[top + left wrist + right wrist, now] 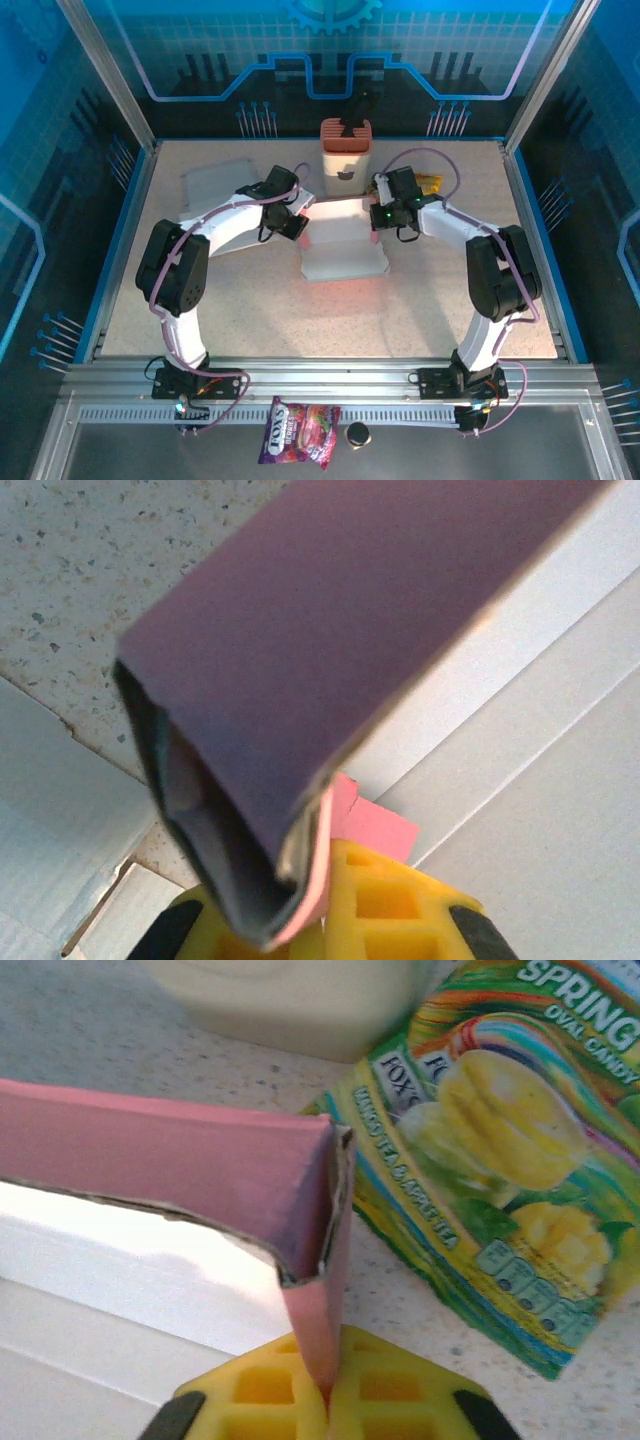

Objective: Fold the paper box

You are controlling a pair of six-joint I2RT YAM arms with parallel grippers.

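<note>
The paper box (342, 248) lies half folded in the middle of the table, white inside and pink outside. My left gripper (300, 222) is shut on the box's left side wall (300, 670), a doubled flap that rises out of the yellow pads (400, 900). My right gripper (378, 228) is shut on the right side wall (322, 1330), whose pink flap is pinched between its yellow pads (270, 1390). The box's back wall (150, 1160) stands upright, and the white floor (90, 1260) spreads in front of it.
A peach-lidded container (345, 148) stands just behind the box. A candy packet (500, 1160) lies on the table right of the box, close to my right gripper. A flat white sheet (215, 180) lies at the back left. Another candy bag (300, 433) rests on the front rail.
</note>
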